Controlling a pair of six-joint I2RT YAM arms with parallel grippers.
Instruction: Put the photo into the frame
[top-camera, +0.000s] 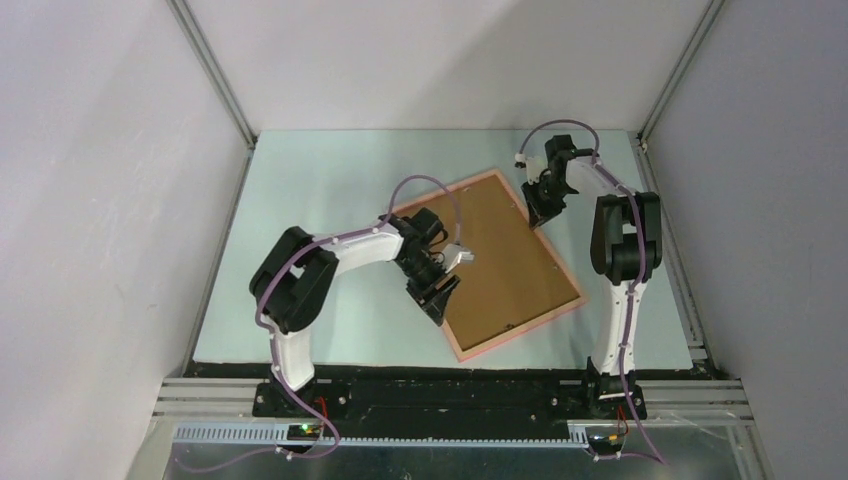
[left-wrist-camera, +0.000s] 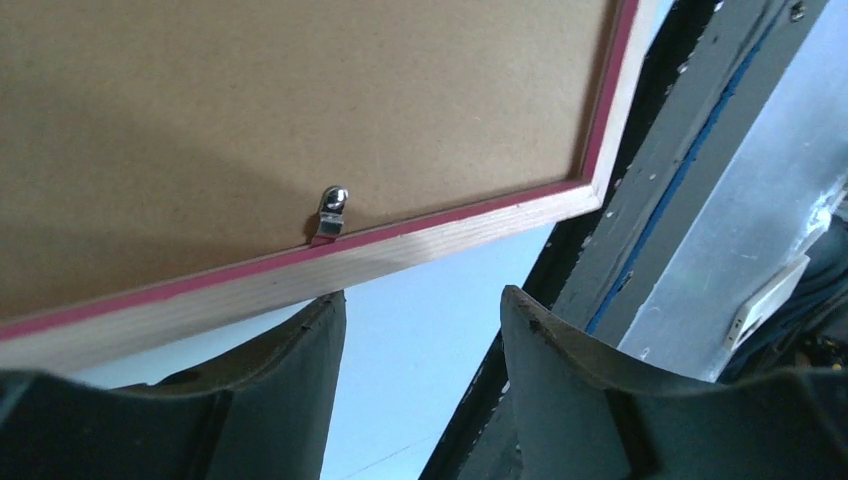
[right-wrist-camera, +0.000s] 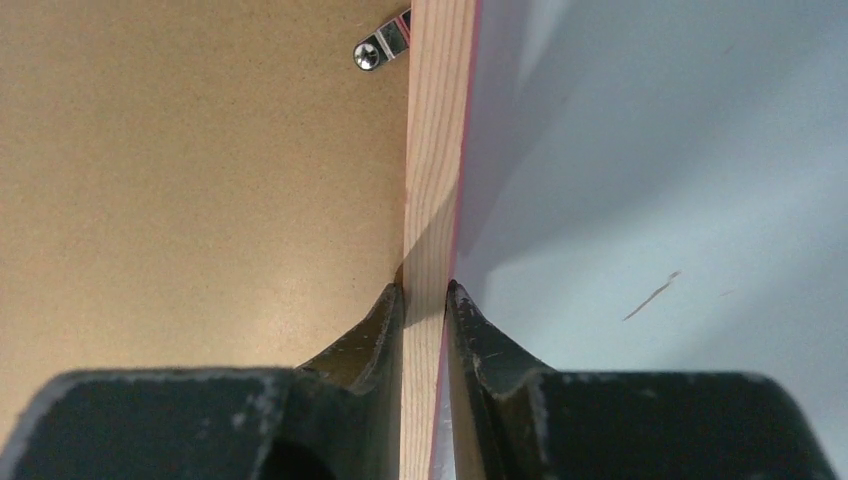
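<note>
Salmon-pink along its edges and pale bare wood on its back, the frame lies back-up on the table, turned at an angle so that one corner points toward the far wall and another toward the arms' bases. It sits right of the table's middle, between the two arms. A plain brown backing board fills its opening, and a small metal clip at the inner lip of the wooden rail reaches over the board; the right wrist view shows a similar clip on the rail there. The right gripper comes down on the frame's far right side, and its wrist view shows it clamped on the frame — the two dark fingers pinch the wooden rail between them, one on the board's side and one on the outer, pink-edged side. The left gripper sits low at the frame's left near side with its jaws standing apart and nothing between them; in its own view only the table shows between the fingertips, with the wooden rail just beyond them — whether one tip touches it, I cannot tell. Under everything lies a pale blue-green mat, bordered at the near edge by a dark metal rail.
</note>
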